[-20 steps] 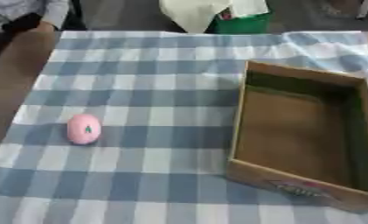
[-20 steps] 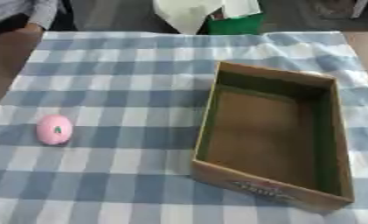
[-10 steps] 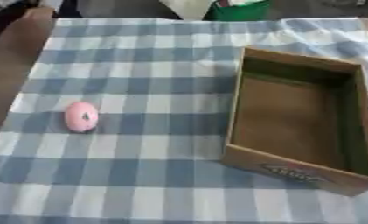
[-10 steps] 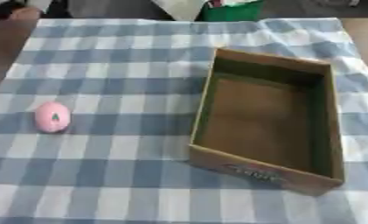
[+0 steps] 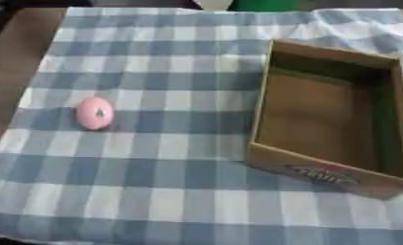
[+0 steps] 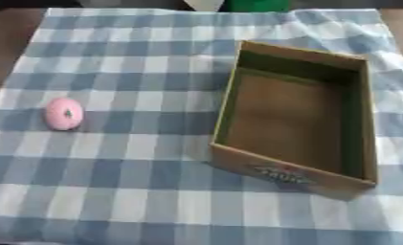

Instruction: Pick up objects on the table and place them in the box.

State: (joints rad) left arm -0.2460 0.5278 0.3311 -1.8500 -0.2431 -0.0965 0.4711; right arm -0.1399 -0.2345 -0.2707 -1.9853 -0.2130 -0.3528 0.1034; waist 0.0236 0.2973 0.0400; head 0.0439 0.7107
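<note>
A small pink egg-shaped object (image 5: 95, 113) with a dark mark on top lies on the blue and white checked cloth (image 5: 162, 182), at the left. To its right stands an open brown cardboard box (image 5: 331, 168), with nothing visible inside. A wide strip of cloth separates the two. Neither of my hands shows in either eye view.
A green object (image 6: 256, 5) and something white (image 6: 204, 4) peek in at the far edge of the table. Bare brown tabletop (image 5: 16, 52) shows left of the cloth.
The whole picture has shifted: the camera has tilted down, so a person at the far edge has slid out of view. The pink object and box lie as before.
</note>
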